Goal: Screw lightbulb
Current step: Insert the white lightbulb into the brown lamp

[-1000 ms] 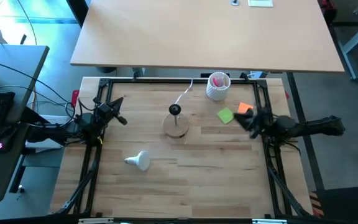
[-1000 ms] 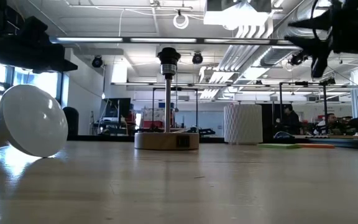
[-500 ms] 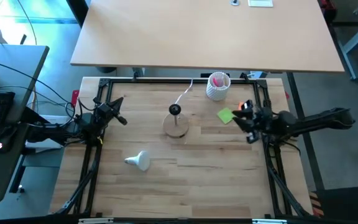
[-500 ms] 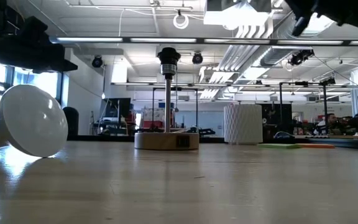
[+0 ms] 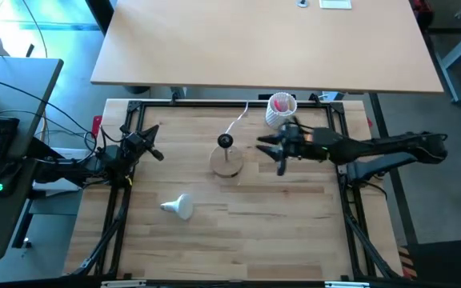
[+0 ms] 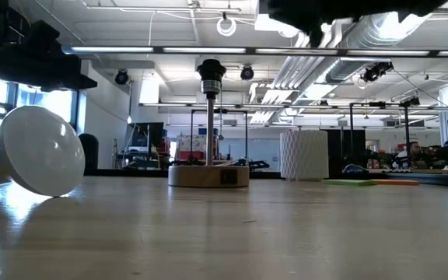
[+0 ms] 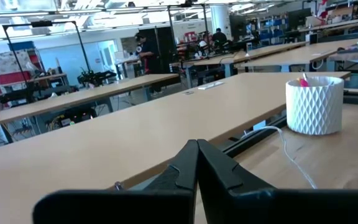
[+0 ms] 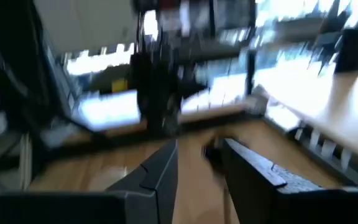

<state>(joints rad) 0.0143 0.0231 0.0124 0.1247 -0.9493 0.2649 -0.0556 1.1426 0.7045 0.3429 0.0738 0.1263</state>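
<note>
Approach step, nothing picked up yet. Lightbulb (image 5: 178, 207) lying on its side on desk (image 5: 278, 216), near front-left, untouched. Right claw (image 5: 272, 152) hovering beside wooden socket stand (image 5: 226, 160), fingers partly apart, empty. Left claw (image 5: 152, 149) pressed together, waiting at left edge. Next move likely calling for reach toward socket stand, gripping it.

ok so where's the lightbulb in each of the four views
high view: the lightbulb lies on its side on the table, nearer the left arm's side, in front of the wooden socket stand.
low view: large at the far left edge, lying down, left of the socket stand.
left wrist view: not in it.
right wrist view: too blurred to tell.
shared landmark: the socket stand, seen in the high and low views.
</note>
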